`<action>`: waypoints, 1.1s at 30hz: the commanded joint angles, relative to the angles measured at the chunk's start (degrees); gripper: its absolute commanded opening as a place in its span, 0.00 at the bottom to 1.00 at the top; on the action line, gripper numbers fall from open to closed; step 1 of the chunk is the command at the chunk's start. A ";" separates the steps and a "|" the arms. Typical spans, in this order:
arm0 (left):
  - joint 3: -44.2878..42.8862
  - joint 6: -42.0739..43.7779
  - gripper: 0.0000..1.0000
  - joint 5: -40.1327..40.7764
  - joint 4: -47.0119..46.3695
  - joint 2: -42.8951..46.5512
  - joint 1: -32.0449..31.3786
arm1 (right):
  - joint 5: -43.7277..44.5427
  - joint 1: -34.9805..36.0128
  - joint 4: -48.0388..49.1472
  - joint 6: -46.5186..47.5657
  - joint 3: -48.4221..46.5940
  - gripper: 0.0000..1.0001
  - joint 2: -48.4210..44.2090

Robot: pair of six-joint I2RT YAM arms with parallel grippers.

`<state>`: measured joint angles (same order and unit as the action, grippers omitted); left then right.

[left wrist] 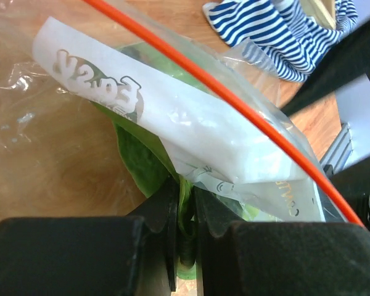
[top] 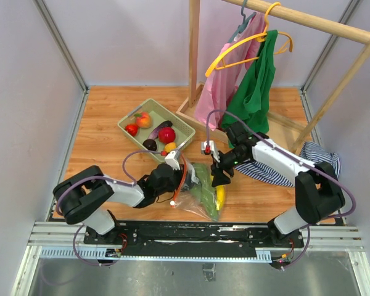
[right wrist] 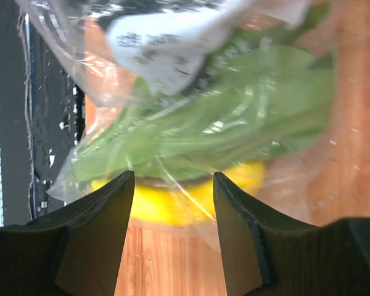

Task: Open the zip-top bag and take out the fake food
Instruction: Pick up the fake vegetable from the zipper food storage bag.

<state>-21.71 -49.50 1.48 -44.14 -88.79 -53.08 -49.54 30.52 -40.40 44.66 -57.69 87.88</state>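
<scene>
The zip-top bag [top: 200,188] lies crumpled on the wooden table between my arms, with its orange-red zip strip [left wrist: 234,98] and white label [left wrist: 191,123] close to the left wrist camera. Inside it are a green leafy piece [left wrist: 139,154] and a yellow banana [top: 220,196]. My left gripper [top: 172,179] is at the bag's left end, and its jaws [left wrist: 186,185] are shut on a fold of the green piece; I cannot tell whether bag film is pinched too. My right gripper [top: 221,174] is open [right wrist: 172,179] just above the banana [right wrist: 166,206] at the bag's right side.
A pale green basket [top: 128,117] behind the bag holds several fake fruits, among them a red one [top: 167,134] and a peach [top: 143,120]. A wooden clothes rack [top: 194,61] with hung garments stands at the back. A striped cloth [top: 320,160] lies at the right.
</scene>
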 commanded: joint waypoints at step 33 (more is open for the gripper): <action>6.14 30.33 0.00 -5.09 -11.52 14.56 -0.53 | -2.91 -6.44 10.93 -14.01 2.22 0.31 0.49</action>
<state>-14.13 -21.39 -2.90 -52.27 -74.35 -53.08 -50.61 22.92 -26.87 29.85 -53.65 87.66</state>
